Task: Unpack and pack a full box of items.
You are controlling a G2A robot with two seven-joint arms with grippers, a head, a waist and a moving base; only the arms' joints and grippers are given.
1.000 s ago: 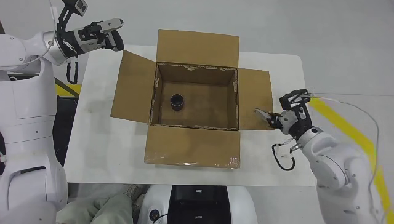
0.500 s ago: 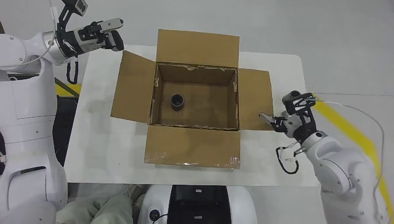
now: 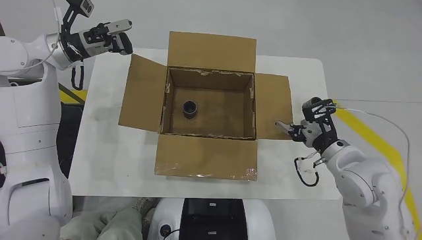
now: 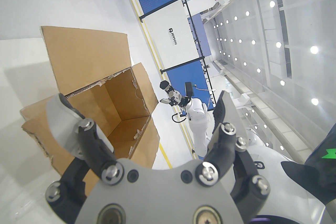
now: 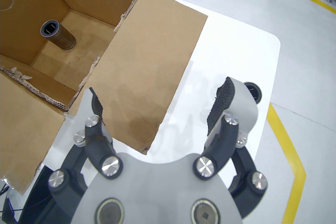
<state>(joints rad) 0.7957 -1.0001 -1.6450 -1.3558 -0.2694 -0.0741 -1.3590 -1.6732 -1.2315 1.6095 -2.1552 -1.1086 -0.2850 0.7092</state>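
One dark metal cylinder [image 3: 190, 109] stands upright on the floor of the open cardboard box [image 3: 204, 155], near its left wall. Right gripper [image 3: 285, 128] hangs over the right flap's outer edge, fingers wide apart and empty; a second dark cylinder [image 5: 254, 93] peeks from behind one finger. Left gripper [image 3: 122, 32], fingers also wide and empty, sits beyond the white table [image 3: 105, 141] at its far left corner

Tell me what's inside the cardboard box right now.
One dark hollow cylinder stands upright on the box floor, near a side wall. The walls cover the floor's edges, so anything lying there is hidden.
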